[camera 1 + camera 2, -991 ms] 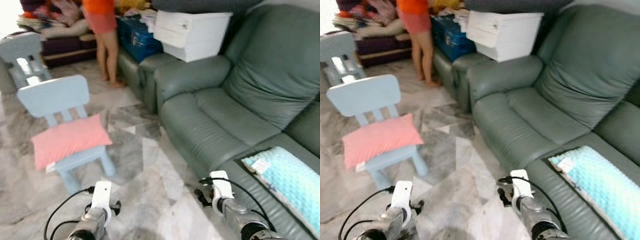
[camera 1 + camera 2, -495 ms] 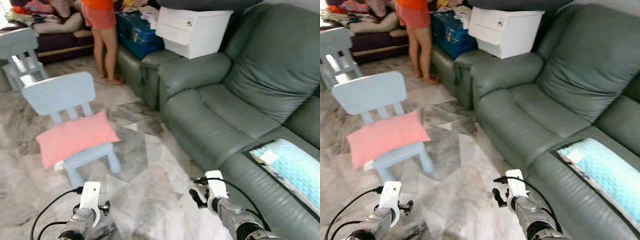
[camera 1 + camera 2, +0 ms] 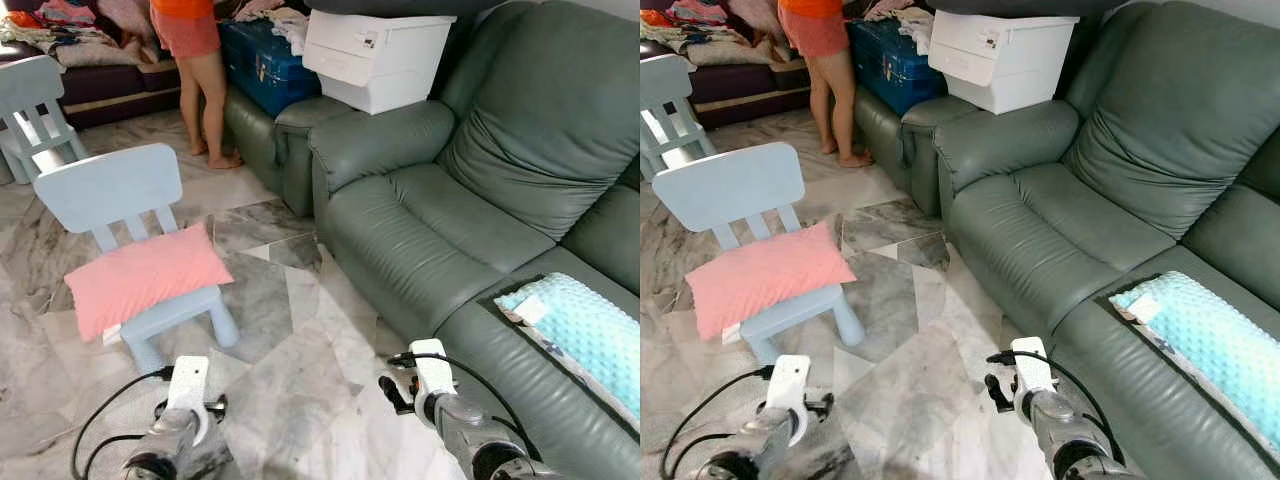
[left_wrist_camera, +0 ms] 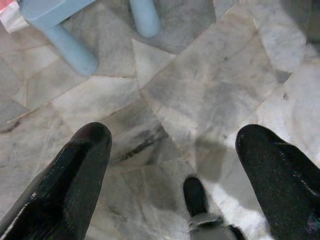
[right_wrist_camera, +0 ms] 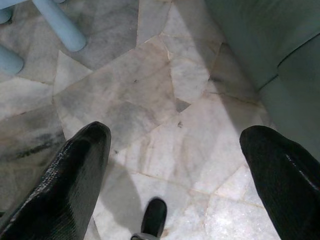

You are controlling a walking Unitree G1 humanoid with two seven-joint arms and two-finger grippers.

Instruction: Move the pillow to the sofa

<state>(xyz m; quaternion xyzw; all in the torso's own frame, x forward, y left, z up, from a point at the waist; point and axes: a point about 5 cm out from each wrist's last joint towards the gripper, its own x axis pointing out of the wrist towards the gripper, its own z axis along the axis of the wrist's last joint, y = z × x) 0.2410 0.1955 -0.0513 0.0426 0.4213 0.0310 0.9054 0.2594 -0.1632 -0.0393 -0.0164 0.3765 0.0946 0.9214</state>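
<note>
Living room, daylight on marble

Grey-veined marble floor; green leather sofa by the wall; small blue chair; white boxes stacked above.

— What stands in the way?
— The light-blue child's chair ahead to the left, and the green leather sofa along the right.
— And open room?
— Bare marble floor between them; a person stands farther back.
</note>
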